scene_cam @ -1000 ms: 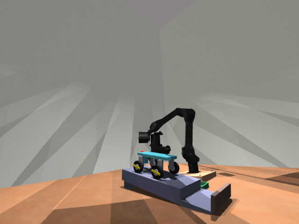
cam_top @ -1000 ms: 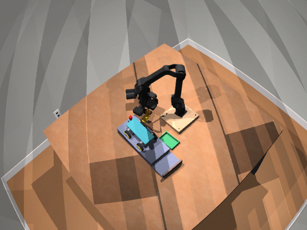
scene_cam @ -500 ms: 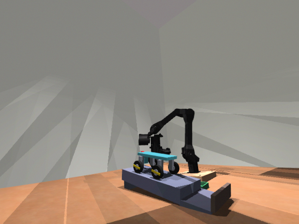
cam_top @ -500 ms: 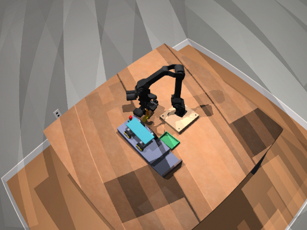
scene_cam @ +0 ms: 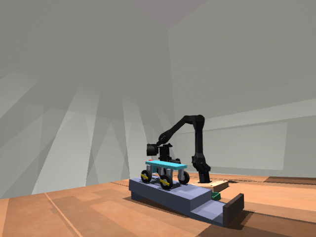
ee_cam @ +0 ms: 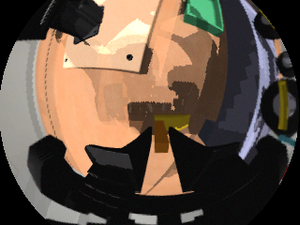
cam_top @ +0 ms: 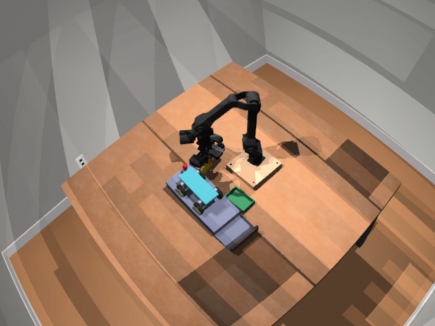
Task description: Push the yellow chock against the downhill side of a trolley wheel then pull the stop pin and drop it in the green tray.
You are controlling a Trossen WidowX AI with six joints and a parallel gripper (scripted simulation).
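Note:
The yellow chock [cam_top: 206, 167] [ee_cam: 179, 121] is on the table beside the ramp's uphill part, its orange handle [ee_cam: 161, 138] toward the wrist camera. My gripper [cam_top: 206, 156] [ee_cam: 160, 129] is low over it and partly open, fingers on either side of the handle with narrow gaps showing. The chock's rubber base is mostly hidden. The turquoise-topped trolley [cam_top: 198, 185] [scene_cam: 166, 164] stands on the grey-blue ramp [cam_top: 219, 218] [scene_cam: 163, 197]. The red-headed stop pin [cam_top: 184, 166] [scene_cam: 150, 160] is at its uphill end. The green tray [cam_top: 240, 200] [scene_cam: 216, 196] [ee_cam: 205, 16] is beside the ramp and holds nothing visible.
The arm's pale base plate [cam_top: 268, 172] [scene_cam: 221, 186] [ee_cam: 105, 56] is near the tray. A dark end wall [scene_cam: 233, 209] closes the ramp's low end. The ramp's side and the trolley's wheels are close to the right of my fingers in the wrist view.

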